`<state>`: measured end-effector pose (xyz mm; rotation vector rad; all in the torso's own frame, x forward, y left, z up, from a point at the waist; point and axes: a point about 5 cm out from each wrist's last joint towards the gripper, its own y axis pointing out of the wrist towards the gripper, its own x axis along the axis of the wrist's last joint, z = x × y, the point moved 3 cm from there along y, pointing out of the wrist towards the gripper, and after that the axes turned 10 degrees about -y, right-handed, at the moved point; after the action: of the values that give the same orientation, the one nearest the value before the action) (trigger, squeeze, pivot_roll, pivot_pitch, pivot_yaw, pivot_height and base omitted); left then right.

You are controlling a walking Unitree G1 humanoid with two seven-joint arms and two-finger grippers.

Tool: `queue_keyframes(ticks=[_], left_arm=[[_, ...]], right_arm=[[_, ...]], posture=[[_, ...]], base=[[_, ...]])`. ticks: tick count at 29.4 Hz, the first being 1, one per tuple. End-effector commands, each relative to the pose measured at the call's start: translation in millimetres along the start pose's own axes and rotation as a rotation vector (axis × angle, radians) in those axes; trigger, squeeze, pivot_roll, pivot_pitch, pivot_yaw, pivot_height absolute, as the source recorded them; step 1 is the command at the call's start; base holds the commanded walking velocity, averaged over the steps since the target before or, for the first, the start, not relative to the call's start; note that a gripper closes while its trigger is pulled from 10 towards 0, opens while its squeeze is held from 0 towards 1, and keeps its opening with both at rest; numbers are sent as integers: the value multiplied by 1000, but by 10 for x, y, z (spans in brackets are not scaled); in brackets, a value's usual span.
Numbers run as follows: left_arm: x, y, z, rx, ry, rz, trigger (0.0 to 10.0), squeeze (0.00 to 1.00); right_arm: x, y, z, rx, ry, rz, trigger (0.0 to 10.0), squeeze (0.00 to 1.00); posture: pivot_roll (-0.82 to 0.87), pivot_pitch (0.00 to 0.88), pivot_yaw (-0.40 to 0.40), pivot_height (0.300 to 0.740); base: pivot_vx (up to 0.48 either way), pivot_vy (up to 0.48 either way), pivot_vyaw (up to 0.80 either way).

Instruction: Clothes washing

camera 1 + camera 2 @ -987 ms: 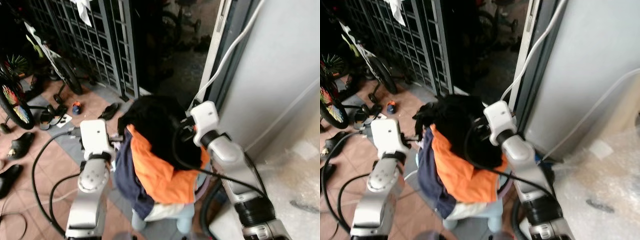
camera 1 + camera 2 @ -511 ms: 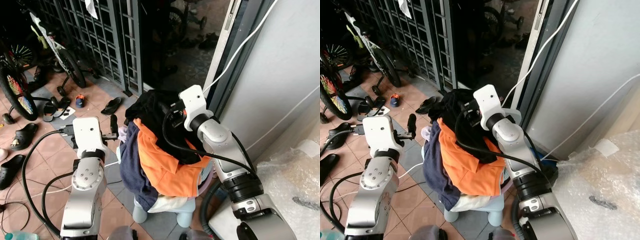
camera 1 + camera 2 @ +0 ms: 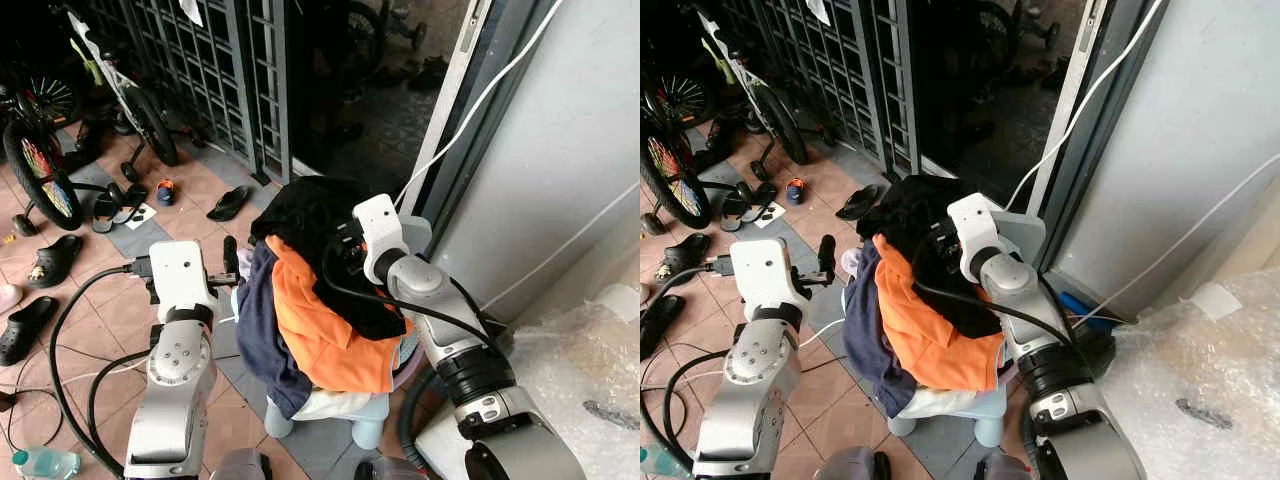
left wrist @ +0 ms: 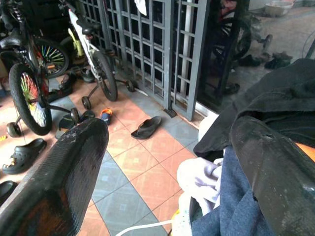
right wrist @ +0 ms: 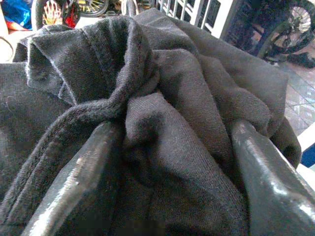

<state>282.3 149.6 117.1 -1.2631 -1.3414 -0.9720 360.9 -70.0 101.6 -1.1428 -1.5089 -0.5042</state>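
Now right hand straddles black garment atop heaped basket; left hand gapes wide.

Head cams look down on the clothes pile from above; both wrist cams sit close against that same pile.

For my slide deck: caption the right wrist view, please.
Right pincer open, its black fingers pressed into a bunched black garment atop the laundry pile.

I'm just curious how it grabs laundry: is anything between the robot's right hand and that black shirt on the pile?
Nothing visible. The right gripper is already pressed into the black shirt, its fingers open around a fold.
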Motion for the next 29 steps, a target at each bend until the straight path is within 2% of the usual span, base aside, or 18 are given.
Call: queue_keyframes(ticks=[1,11,16,22,24,26,27,29], left_arm=[[-4,18,12,12,6,7,10000,0],[-21,39,-1,17,-9,17,10000,0],[8,74,21,38,-6,14,10000,0],[21,80,-31,29,5,-7,10000,0],[23,55,-102,7,-9,-19,10000,0],[38,66,-114,2,-9,-26,10000,0],[38,88,-109,1,-6,-24,10000,0],[25,110,-102,1,1,-18,10000,0]], right_arm=[[-274,-38,48,18,35,106,0,0],[-342,-97,84,38,50,121,0,0],[-212,-90,94,50,66,46,0,0],[-164,-100,80,49,71,29,0,0],[-16,-169,49,16,-2,-50,0,0],[164,-237,91,12,-28,-144,0,0],[334,-284,103,6,-9,-224,0,0],[503,-324,62,-17,19,-294,0,0]], posture=[[46,61,-3,740],[40,61,-12,740],[48,45,-21,740],[30,21,-27,740],[13,2,-25,740],[7,0,-21,740],[-3,0,-13,740],[-2,0,-8,740]], base=[[0,0,0],[0,0,0],[0,0,0],[0,0,0],[0,0,0],[0,0,0],[0,0,0],[0,0,0]])
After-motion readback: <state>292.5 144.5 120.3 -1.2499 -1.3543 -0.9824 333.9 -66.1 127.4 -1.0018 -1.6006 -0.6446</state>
